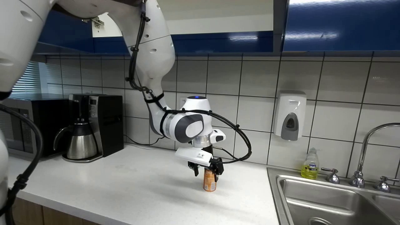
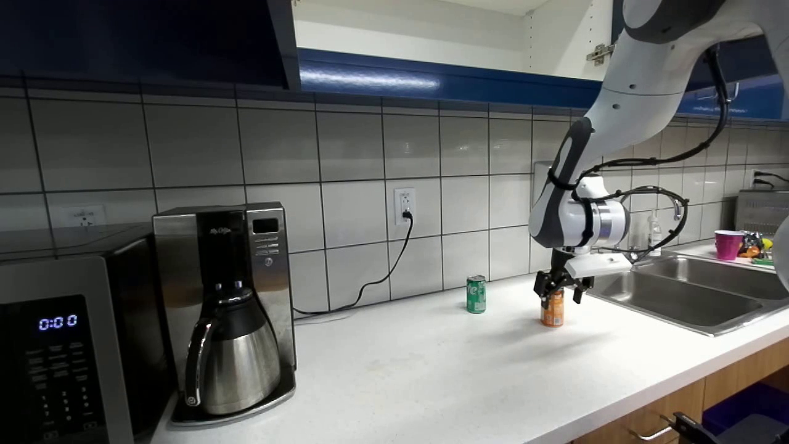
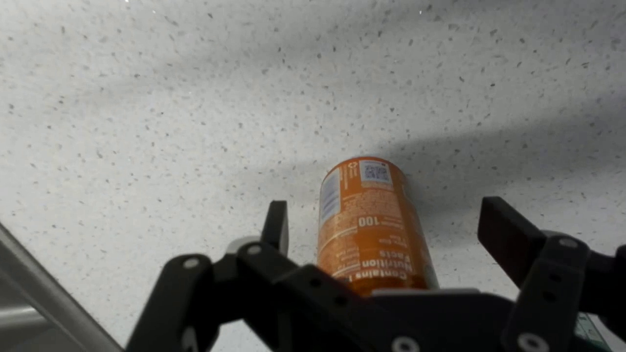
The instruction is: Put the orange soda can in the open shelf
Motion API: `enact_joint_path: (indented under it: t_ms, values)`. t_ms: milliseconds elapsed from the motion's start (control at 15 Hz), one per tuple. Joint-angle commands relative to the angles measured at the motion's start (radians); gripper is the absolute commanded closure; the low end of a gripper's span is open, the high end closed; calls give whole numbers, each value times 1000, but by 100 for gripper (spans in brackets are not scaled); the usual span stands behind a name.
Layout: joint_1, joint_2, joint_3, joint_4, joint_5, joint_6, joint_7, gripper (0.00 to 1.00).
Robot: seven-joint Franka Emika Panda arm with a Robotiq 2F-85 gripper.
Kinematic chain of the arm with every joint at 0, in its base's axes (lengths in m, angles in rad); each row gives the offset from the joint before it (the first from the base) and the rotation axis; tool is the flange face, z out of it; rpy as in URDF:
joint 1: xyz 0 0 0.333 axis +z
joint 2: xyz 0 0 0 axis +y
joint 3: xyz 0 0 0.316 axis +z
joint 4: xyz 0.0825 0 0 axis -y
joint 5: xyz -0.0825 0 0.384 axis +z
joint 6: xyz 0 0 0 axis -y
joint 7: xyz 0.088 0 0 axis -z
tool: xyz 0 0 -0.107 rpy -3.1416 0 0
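Observation:
The orange soda can (image 1: 209,185) stands upright on the white counter; it also shows in an exterior view (image 2: 553,316) and in the wrist view (image 3: 369,220). Its top is hidden by the gripper. My gripper (image 1: 207,175) points down over the can in both exterior views (image 2: 561,300). In the wrist view the gripper (image 3: 383,208) is open, with one finger on each side of the can and gaps between can and fingers. The open shelf (image 1: 218,17) is above the counter, with its pale interior and blue lower edge also visible in an exterior view (image 2: 407,28).
A green can (image 2: 476,295) stands near the tiled wall. The steel sink (image 1: 274,190) with a faucet and a soap bottle (image 1: 310,165) lies beside the can's side of the counter. A coffee maker (image 2: 265,246) and a microwave (image 2: 55,345) stand at the far end.

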Motion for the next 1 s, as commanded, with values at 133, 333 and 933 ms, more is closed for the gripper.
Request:
enact_joint_path:
  t_ms: [133, 333, 933]
  values:
    - [-21, 31, 22, 14, -28, 67, 49, 0]
    - [-5, 44, 5, 13, -44, 103, 76, 0]
    - [-6, 66, 8, 26, -73, 136, 111, 0]
